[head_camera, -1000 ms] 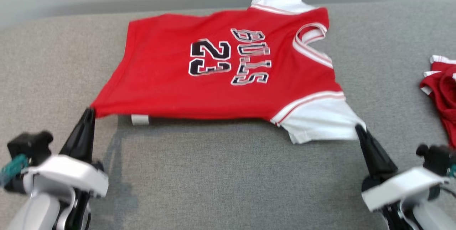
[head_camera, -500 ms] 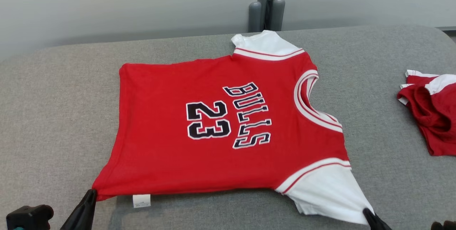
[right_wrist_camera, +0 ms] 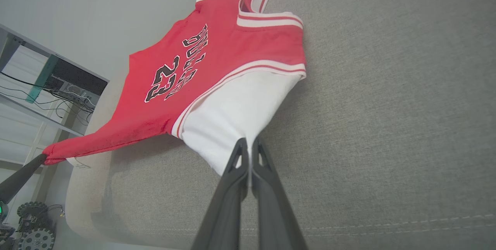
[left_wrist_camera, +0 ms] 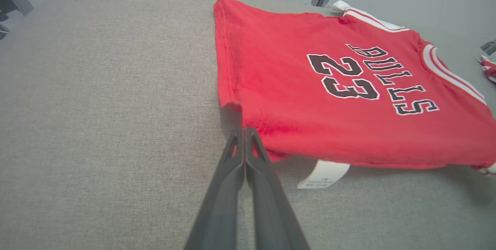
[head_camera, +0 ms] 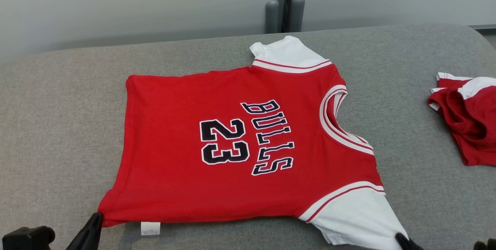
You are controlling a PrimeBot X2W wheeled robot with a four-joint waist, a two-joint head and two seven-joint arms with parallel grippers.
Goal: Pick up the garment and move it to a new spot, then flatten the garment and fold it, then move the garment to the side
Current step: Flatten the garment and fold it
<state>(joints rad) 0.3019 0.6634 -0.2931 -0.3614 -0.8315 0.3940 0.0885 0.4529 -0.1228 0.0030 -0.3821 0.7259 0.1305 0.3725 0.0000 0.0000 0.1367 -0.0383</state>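
The garment is a red jersey with white sleeves and "BULLS 23" in black, spread front up on the grey padded table. My left gripper is shut on the jersey's near hem corner at the bottom left of the head view; in the left wrist view, that gripper pinches the red corner of the garment, which is lifted slightly off the table. My right gripper is shut on the near white sleeve tip; the right wrist view shows the gripper clamped on the white cloth of the garment.
A second red and white garment lies crumpled at the table's right edge. A grey post stands behind the table's far edge against a pale wall. A white label hangs from the jersey's near hem.
The head camera has tilted, so the whole picture has slid down. The jersey is still held up by its near edge. Both grippers keep their hold.
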